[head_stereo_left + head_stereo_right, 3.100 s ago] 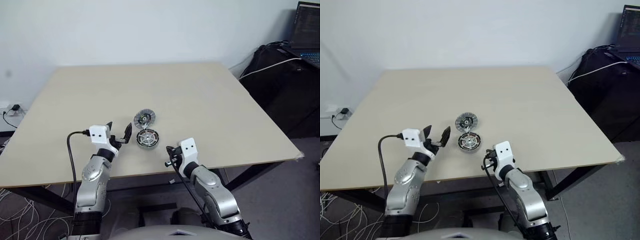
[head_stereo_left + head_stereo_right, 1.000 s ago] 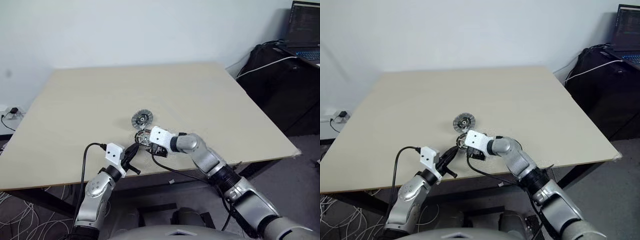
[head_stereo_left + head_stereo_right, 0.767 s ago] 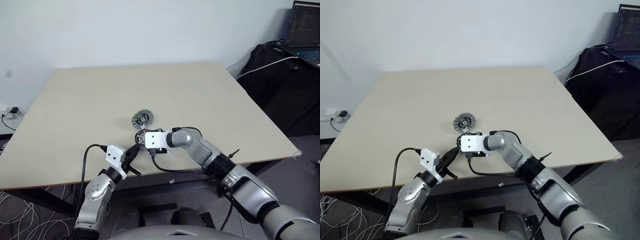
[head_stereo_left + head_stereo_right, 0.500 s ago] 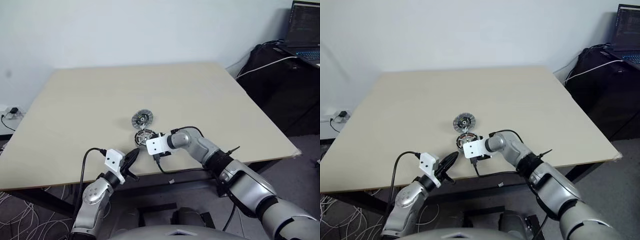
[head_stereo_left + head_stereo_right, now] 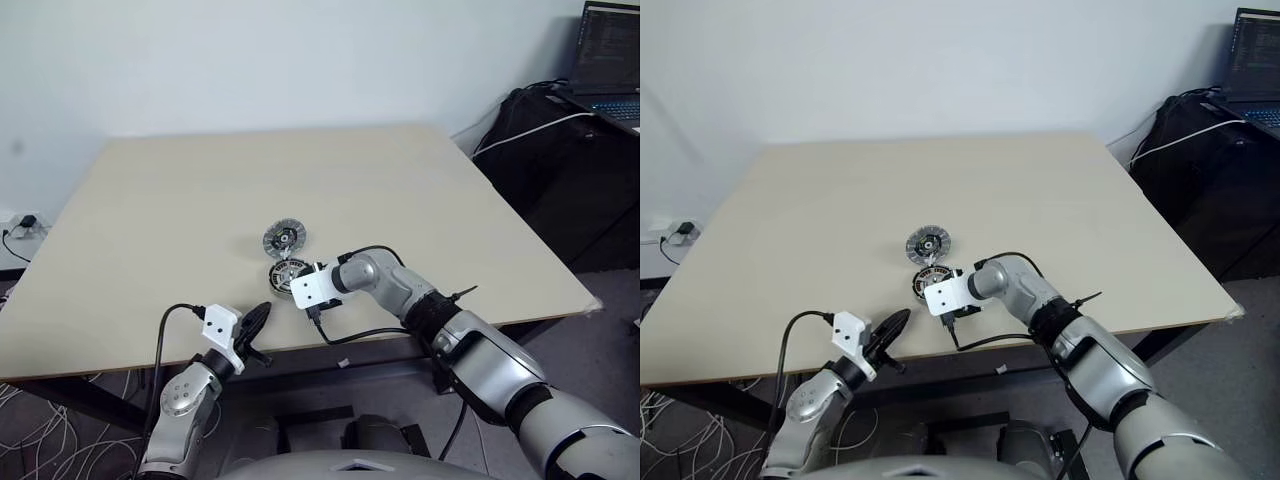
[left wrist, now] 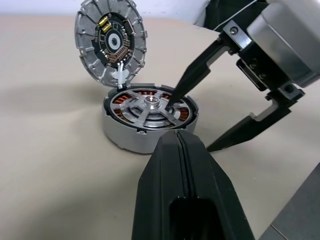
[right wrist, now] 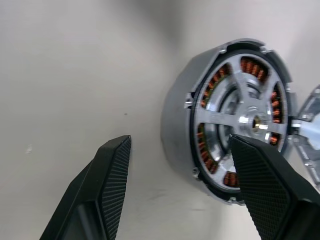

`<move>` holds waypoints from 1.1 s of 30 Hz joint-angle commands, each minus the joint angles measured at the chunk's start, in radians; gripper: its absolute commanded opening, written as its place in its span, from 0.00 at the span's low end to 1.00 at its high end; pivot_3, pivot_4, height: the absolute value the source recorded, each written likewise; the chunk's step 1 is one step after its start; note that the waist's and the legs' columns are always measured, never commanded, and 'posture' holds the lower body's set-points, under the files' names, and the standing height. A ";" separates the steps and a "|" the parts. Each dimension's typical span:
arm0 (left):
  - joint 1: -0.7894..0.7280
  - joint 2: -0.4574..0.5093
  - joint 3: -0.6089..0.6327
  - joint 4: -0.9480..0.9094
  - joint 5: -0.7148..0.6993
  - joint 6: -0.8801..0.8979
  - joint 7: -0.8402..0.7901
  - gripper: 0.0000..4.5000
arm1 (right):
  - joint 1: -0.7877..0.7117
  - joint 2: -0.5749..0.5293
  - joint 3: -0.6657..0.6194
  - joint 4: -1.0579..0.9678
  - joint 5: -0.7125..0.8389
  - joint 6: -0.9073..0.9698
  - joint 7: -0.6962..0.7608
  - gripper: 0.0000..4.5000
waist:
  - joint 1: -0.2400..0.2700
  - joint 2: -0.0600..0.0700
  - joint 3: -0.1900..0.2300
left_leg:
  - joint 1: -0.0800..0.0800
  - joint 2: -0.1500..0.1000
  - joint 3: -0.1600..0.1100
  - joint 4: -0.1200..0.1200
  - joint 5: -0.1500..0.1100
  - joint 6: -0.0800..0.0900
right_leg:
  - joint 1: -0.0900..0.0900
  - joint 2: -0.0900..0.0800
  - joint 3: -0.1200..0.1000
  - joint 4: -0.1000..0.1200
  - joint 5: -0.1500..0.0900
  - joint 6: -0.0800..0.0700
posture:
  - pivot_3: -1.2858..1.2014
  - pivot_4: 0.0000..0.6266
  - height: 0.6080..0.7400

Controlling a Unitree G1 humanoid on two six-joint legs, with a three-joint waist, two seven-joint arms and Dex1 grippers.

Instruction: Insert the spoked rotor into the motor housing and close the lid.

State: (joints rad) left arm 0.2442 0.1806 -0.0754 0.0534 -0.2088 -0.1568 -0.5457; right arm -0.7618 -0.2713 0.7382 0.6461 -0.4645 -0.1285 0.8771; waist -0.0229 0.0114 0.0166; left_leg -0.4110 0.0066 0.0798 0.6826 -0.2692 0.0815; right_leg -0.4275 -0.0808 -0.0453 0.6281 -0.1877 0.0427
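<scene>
1. While the motor housing (image 6: 148, 121) sits flat on the counter (image 5: 400, 200) with its open face upward, the spoked rotor (image 6: 150, 107) lies level inside it, copper windings showing through the spoke gaps.
2. Hinged at the housing's far side, the lid (image 6: 111, 41) stands tilted up in the left wrist view, its inner face with the dark hub turned toward that camera; its outer edge is finely ribbed.
3. From the head views the housing lies near the counter's front edge, roughly midway along it, with the lid (image 5: 284, 238) just behind it.
4. Count: one housing, one rotor, one lid, two end effectors.
5. The right end effector (image 6: 212, 120) is spread wide and grasps nothing; it points steeply down from the housing's right side, one fingertip (image 6: 176, 98) on or just above the rotor's face (contact cannot be told), the other outside the housing wall, near the counter surface.
6. The left end effector (image 5: 255, 320) is clenched with nothing between its fingers, sitting over the counter's front edge, in front of and to the left of the housing and pointing toward it.
7. Wide bare counter lies behind and to both sides of the housing; only a narrow strip separates it from the front edge.
</scene>
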 commanded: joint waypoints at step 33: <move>-0.030 0.003 0.003 0.044 -0.004 -0.027 -0.037 0.00 | 0.029 -0.042 -0.097 -0.134 0.022 0.049 0.083 0.06 | 0.008 0.000 0.000 | 0.000 0.000 0.000 0.000 0.000 0.000 | -0.001 -0.001 0.000 0.000 0.001 -0.001 | 0.52 0.00 1.00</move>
State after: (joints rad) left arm 0.2251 0.1847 -0.0756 0.1154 -0.2064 -0.1631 -0.5832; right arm -0.7206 -0.3068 0.6825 0.5607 -0.4623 -0.0827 0.9568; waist -0.0150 0.0118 0.0168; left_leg -0.4114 0.0068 0.0800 0.6825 -0.2695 0.0812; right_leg -0.4286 -0.0817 -0.0449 0.6281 -0.1870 0.0413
